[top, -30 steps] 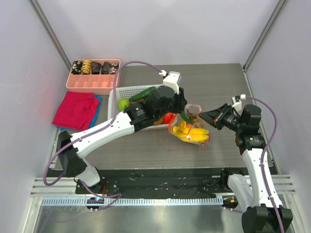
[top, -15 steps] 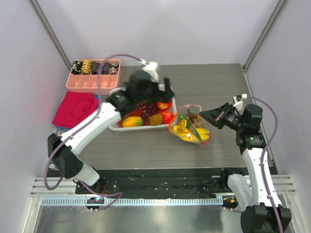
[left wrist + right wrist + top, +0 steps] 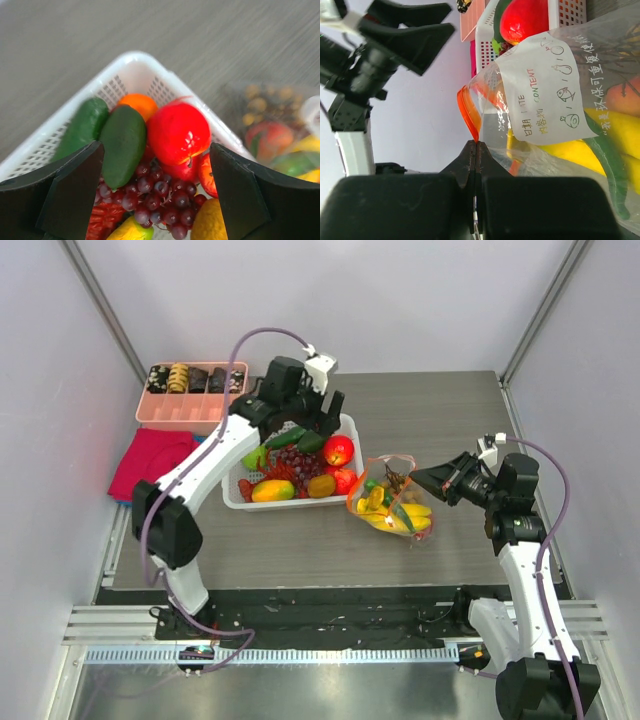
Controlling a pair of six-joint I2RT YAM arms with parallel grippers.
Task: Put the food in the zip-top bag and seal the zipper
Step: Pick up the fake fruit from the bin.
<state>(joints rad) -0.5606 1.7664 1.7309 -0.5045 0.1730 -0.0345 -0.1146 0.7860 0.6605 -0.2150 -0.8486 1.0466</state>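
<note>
Clear floppy zip-top bag [image 3: 398, 504], fruit inside, mouth edge pinched tight by right fingers [image 3: 463, 171]; left fingers [image 3: 75, 190] spread wide above white lattice basket [image 3: 233, 492].

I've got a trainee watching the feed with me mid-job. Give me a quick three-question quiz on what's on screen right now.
1. True or false: the left gripper is shut.
2. What does the right gripper pinch? A) nothing B) the zip-top bag at its mouth C) the left gripper
3. Fill in: the yellow bananas lie inside the ____.
Key: 1 false, it hangs open over the white basket. 2 B. 3 zip-top bag.
</note>
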